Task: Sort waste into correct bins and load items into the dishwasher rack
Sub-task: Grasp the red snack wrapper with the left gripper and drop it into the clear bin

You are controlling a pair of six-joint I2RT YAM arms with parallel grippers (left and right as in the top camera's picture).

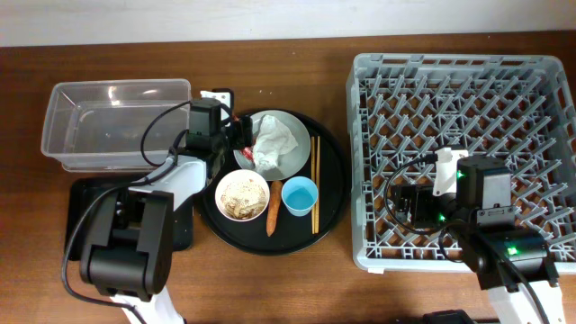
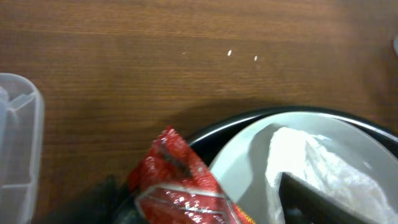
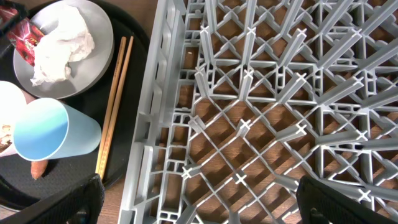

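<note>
The small red wrapper (image 2: 180,186) lies at the left rim of the grey-green plate (image 1: 292,160), between the open fingers of my left gripper (image 2: 199,208); a gap shows to the right finger. The white napkin (image 1: 274,142) rests on the plate. The whitish bowl (image 1: 241,196) holds rice scraps. The carrot piece (image 1: 274,218), blue cup (image 1: 300,196) and chopsticks (image 1: 314,184) lie beside it. The clear tub (image 1: 117,121) and black tray (image 1: 79,202) are at the left. My right gripper (image 3: 205,205) is open and empty above the rack (image 1: 463,90).
All the dishes sit on a large round black tray (image 1: 333,207) in the middle of the wooden table. My left arm covers part of the shallow black tray. A few rice grains (image 2: 230,53) lie on the table behind the round tray.
</note>
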